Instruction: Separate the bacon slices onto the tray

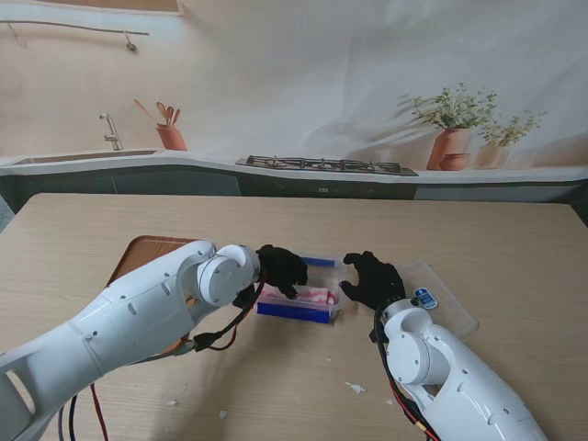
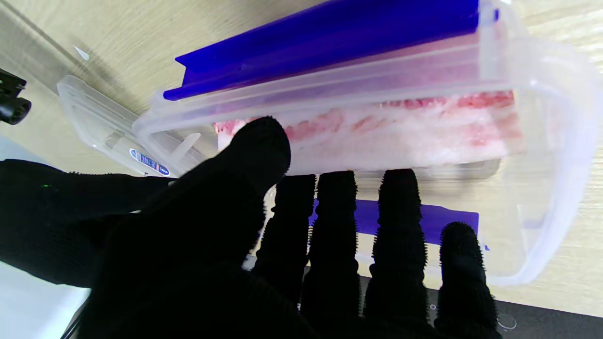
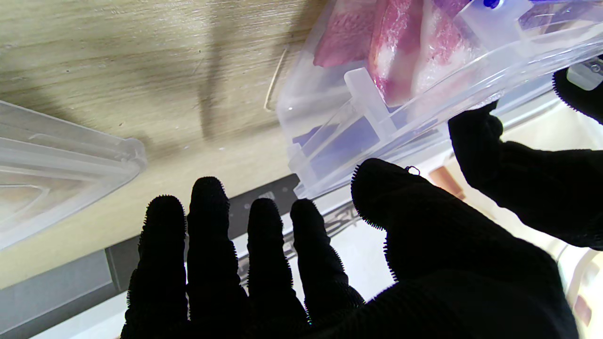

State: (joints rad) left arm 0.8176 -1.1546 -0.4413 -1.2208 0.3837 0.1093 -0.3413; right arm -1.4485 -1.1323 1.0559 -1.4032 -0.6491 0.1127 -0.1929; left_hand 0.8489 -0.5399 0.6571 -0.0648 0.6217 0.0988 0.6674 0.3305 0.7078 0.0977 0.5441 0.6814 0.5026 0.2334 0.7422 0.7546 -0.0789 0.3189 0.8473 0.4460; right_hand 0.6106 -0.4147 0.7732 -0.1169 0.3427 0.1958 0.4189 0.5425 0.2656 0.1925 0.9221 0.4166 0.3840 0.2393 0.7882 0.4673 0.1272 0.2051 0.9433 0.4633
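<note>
A clear plastic container with blue side clips sits mid-table, holding pink and white bacon slices. My left hand, in a black glove, reaches into the container's left part and grips the bacon between thumb and fingers. In the left wrist view its thumb lies by the near rim in front of the bacon. My right hand is open just off the container's right end. Its thumb is close to the container wall; touching cannot be told. The brown wooden tray lies left, partly behind my left arm.
The container's clear lid, with a small blue sticker, lies on the table right of my right hand. White scraps dot the table nearer to me. A counter with sink, stove and plant pots runs behind the table's far edge.
</note>
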